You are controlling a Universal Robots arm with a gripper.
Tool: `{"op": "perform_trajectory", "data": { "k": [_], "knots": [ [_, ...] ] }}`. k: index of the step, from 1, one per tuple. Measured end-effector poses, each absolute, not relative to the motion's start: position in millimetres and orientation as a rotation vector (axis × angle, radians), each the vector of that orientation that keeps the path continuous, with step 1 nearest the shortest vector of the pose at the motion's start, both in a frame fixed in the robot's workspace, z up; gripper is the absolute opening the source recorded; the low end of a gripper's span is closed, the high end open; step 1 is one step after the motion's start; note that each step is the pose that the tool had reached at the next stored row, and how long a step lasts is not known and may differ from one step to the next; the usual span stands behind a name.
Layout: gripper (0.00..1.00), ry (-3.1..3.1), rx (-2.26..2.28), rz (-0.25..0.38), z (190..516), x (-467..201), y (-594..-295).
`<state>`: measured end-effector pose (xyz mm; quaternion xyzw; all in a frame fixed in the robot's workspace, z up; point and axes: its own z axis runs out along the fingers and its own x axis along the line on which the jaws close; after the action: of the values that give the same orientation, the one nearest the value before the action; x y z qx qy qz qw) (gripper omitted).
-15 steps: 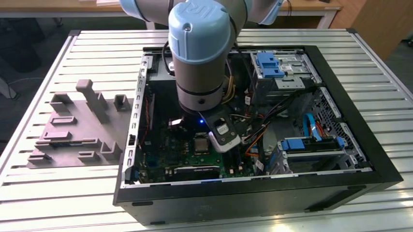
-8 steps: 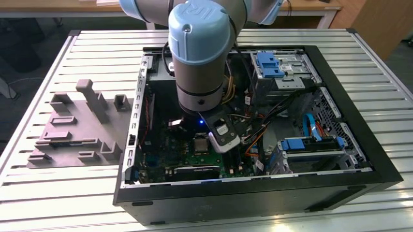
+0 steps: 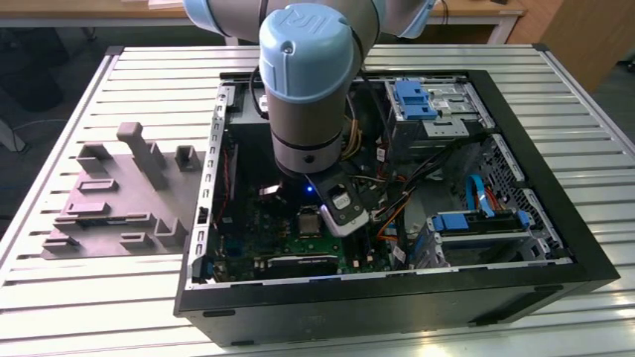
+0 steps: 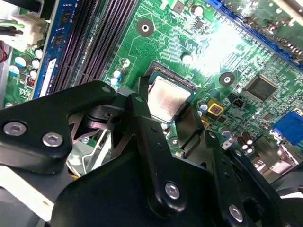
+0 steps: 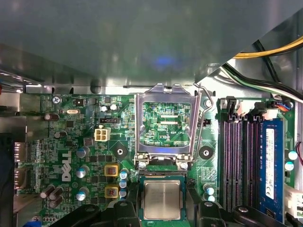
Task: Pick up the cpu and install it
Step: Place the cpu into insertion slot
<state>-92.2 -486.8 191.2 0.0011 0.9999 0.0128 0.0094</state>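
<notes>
The cpu (image 5: 162,199) is a small square chip with a silvery top, lying flat in the socket of the green motherboard (image 5: 80,142). In the second wrist view the cpu (image 4: 165,98) lies between my black fingers (image 4: 138,111), one at each side. My gripper (image 5: 163,210) is low over it and looks closed on it, with the fingers against the chip's edges. The socket's metal frame (image 5: 165,124) stands hinged up beside the chip. In the exterior view my gripper (image 3: 315,217) reaches down into the open computer case (image 3: 397,297).
Dark memory slots (image 5: 239,161) and a blue module (image 5: 271,165) run along one side of the socket. Cables (image 3: 417,178), drive bays (image 3: 432,104) and a blue-tabbed cage (image 3: 476,223) crowd the case at the exterior view's right. A grey moulded tray (image 3: 119,201) lies outside at the left.
</notes>
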Motion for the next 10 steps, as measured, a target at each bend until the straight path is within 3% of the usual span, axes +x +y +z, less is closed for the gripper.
{"op": "perform_trajectory", "data": {
  "k": [10],
  "knots": [
    [0.47,3.123,0.003,0.039,188.6,-92.0,-486.8]
  ]
}}
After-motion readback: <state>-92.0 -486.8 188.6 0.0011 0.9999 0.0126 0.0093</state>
